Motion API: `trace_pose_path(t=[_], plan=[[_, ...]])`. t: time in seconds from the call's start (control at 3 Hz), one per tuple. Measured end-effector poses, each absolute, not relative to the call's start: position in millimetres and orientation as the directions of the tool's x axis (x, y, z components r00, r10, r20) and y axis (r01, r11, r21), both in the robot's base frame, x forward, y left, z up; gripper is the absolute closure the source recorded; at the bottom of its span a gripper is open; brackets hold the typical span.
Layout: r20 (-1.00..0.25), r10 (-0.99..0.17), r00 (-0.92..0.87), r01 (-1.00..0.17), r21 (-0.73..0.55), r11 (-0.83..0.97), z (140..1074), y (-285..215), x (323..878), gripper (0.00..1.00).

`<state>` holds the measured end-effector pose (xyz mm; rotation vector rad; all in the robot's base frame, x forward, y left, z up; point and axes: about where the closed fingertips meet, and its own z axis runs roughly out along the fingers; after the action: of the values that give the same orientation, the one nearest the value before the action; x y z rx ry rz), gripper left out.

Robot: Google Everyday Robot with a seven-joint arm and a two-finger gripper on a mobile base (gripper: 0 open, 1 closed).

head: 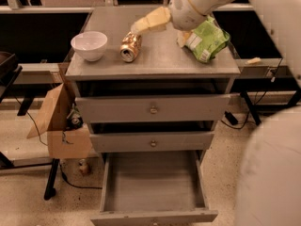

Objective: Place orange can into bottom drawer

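The orange can (130, 46) lies on its side on the cabinet top (160, 62), left of centre, its silver end facing the front. My gripper (157, 32) hovers just behind and to the right of the can; its pale yellow fingers (151, 20) are spread, with one reaching toward the can's far end and not touching it. It holds nothing. The bottom drawer (153, 187) is pulled out and its grey inside is bare.
A white bowl (89, 44) stands left of the can. A green snack bag (207, 39) lies on the right of the top, under my arm. The two upper drawers (153, 109) are shut. A cardboard box (61, 126) sits left of the cabinet.
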<state>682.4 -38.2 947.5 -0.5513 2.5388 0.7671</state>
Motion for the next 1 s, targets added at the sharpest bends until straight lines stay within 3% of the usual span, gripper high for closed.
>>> trace_pose_path(t=[0.33, 0.67, 1.0], plan=[[-0.475, -0.086, -0.876, -0.354, 0.510, 0.784, 943.1, -13.4, 727.9, 0.00], [-0.453, -0.006, -0.892, -0.270, 0.520, 0.810, 943.0, 14.9, 758.1, 0.00], [-0.448, -0.016, -0.894, -0.247, 0.462, 0.852, 941.8, 35.5, 767.9, 0.00]])
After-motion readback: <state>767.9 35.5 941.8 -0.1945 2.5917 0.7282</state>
